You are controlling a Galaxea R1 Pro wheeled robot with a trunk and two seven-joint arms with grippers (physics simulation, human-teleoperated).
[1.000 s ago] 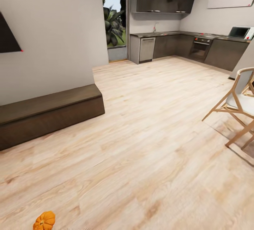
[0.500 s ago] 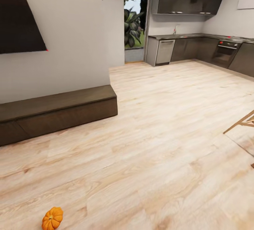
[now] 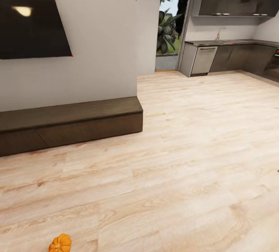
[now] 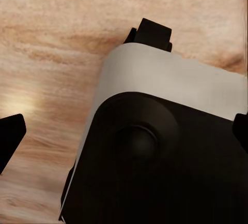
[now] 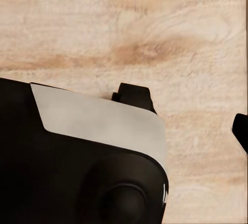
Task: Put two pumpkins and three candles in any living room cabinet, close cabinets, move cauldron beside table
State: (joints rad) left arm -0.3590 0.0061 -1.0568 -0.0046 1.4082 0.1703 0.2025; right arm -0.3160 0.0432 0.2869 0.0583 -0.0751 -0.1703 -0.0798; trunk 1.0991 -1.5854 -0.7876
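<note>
One pumpkin lies loose on the wood floor, well in front of the closed cabinet against the TV wall, awaiting stowage; both end effectors are open.

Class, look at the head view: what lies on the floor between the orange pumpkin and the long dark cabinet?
Nothing: in the head view only bare light-wood floor runs from the pumpkin to the cabinet.
</note>
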